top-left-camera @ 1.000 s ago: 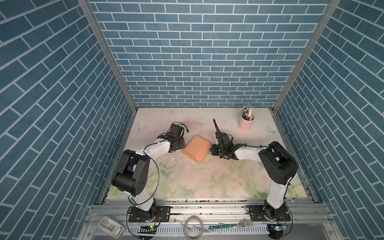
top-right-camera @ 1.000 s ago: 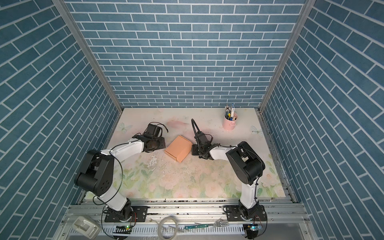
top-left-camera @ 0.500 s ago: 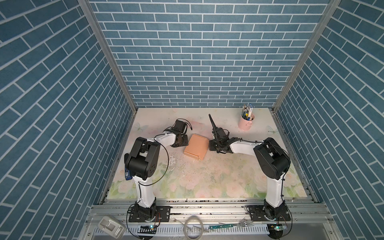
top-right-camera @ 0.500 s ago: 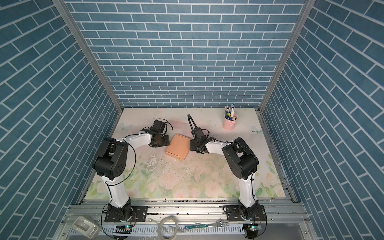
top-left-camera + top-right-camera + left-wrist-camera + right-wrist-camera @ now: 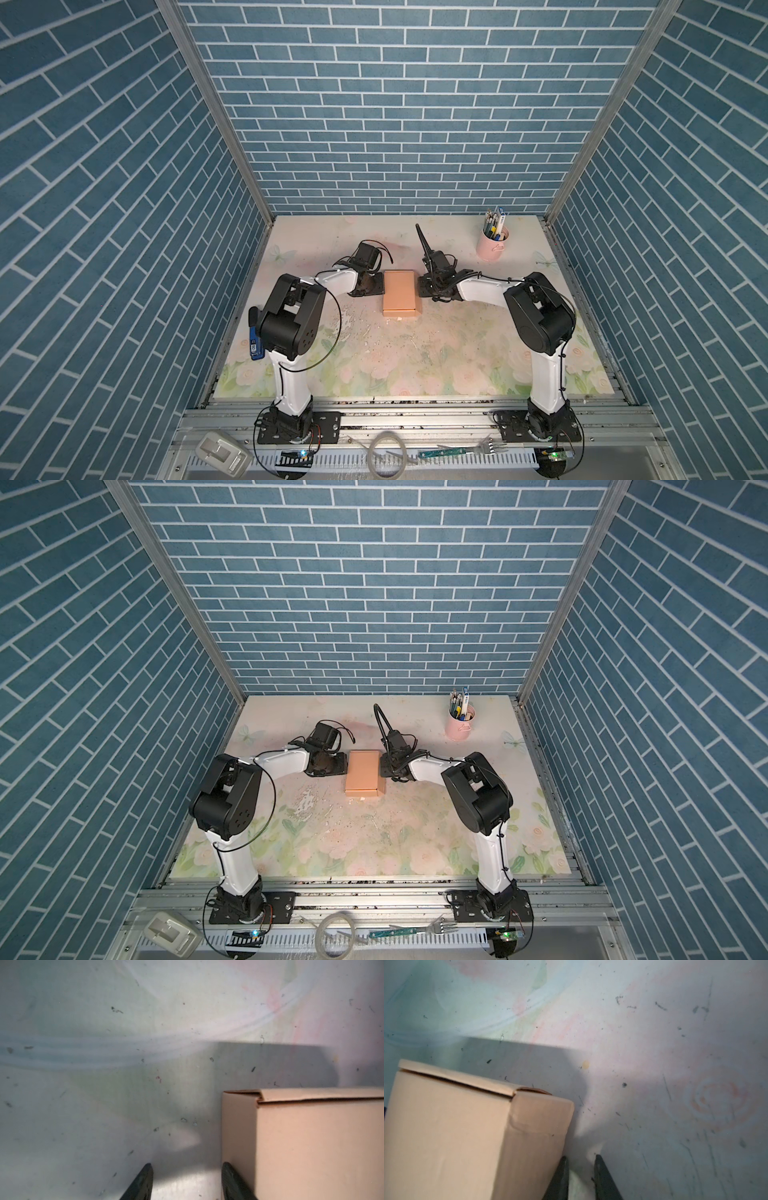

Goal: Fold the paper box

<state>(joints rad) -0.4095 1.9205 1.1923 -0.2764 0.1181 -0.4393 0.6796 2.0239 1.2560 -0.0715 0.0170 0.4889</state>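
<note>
The paper box (image 5: 400, 293) (image 5: 363, 773) is a closed peach-orange cardboard block lying flat on the mat, its sides square to the table edges. My left gripper (image 5: 372, 286) (image 5: 187, 1167) stands low at its left side, open, nothing between the fingers; one finger (image 5: 228, 1176) rests along the box wall (image 5: 311, 1142). My right gripper (image 5: 426, 286) (image 5: 580, 1159) is at the box's right side, open by a narrow gap, empty. One of its fingers (image 5: 560, 1174) lies against the box wall (image 5: 456, 1136).
A pink cup of pens (image 5: 491, 245) (image 5: 458, 727) stands at the back right. White flecks (image 5: 353, 324) lie on the floral mat in front of the box. Blue brick walls close in three sides; a metal rail (image 5: 415, 415) runs along the front.
The box has turned from a slanted lie to square with the table. Both grippers have swung with it and stand on either side of it. Neither gripper's opening has changed.
</note>
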